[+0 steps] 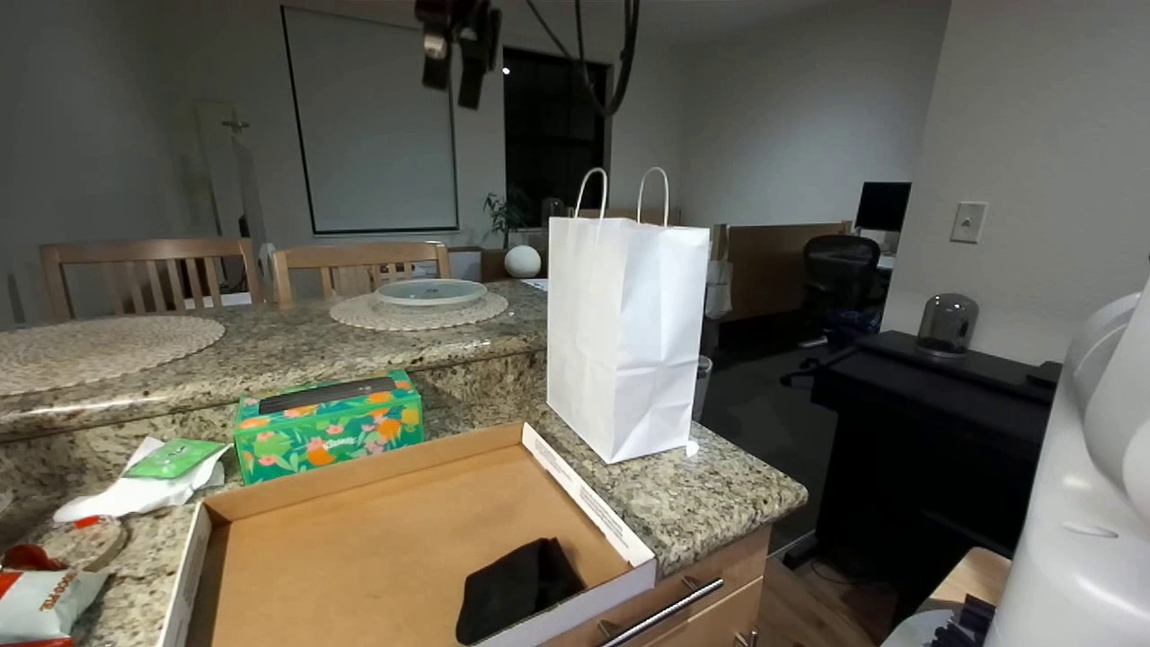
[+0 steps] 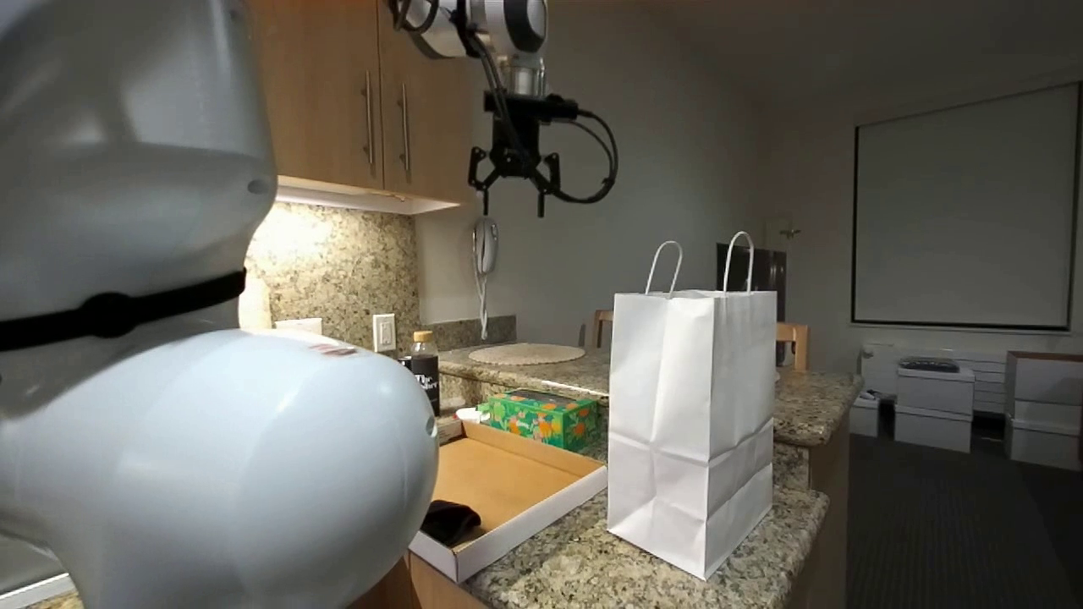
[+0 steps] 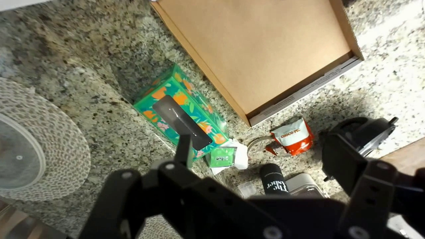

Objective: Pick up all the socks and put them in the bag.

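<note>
A black sock [image 1: 519,589] lies folded in the front corner of a shallow cardboard tray [image 1: 359,548]; it also shows in an exterior view [image 2: 450,522]. The tray shows in the wrist view [image 3: 265,49], where the sock is out of view. A white paper bag [image 1: 620,332] with two upright handles stands on the counter beside the tray; it also shows in an exterior view [image 2: 689,423]. My gripper [image 2: 514,207] is open and empty, high above the counter, pointing down. In the wrist view its fingers [image 3: 262,151] are wide apart. The inside of the bag is hidden.
A flowered tissue box [image 1: 331,431] stands behind the tray. A Choco-Pie packet [image 3: 294,136], a green packet [image 3: 222,157] and a black bottle [image 3: 273,179] are beyond the tray's end. A raised granite ledge [image 1: 287,346] with woven mats runs behind. Cupboards [image 2: 338,85] hang above.
</note>
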{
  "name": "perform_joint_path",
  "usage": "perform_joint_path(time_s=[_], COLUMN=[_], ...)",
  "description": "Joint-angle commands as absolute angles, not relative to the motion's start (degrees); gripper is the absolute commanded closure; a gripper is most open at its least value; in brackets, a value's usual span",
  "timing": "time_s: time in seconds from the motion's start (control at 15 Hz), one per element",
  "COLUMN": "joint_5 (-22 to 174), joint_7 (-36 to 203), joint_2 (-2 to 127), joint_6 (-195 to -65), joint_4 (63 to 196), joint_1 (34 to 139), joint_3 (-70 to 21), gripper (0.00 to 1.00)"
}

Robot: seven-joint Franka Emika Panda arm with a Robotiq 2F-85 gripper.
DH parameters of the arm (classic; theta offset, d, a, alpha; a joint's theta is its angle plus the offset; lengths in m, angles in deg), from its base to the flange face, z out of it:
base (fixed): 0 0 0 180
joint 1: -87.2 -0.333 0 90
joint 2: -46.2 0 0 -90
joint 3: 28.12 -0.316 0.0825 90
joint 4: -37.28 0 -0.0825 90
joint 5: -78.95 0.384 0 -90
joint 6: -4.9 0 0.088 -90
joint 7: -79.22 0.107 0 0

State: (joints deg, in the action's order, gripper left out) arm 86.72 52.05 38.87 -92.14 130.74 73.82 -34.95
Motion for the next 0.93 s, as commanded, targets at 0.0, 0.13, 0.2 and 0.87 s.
perform_joint_path(time_s=[0.0, 0.13, 0.2, 0.87], joint_5=[87.59, 87.11, 86.83, 97.66], joint_7=[56.87, 61.09, 62.81, 68.44], joint_2=[35.68, 36.1, 36.23, 43.7], joint_6=[-107.39, -115.29, -118.39, -127.24], joint_4=[145.0, 152.01, 155.51, 173.98], joint_1=[73.71, 73.53, 73.5, 72.32], joint_3=[-37.61, -38.85, -39.32, -40.88], gripper=[0.0, 0.0, 0.0, 0.0])
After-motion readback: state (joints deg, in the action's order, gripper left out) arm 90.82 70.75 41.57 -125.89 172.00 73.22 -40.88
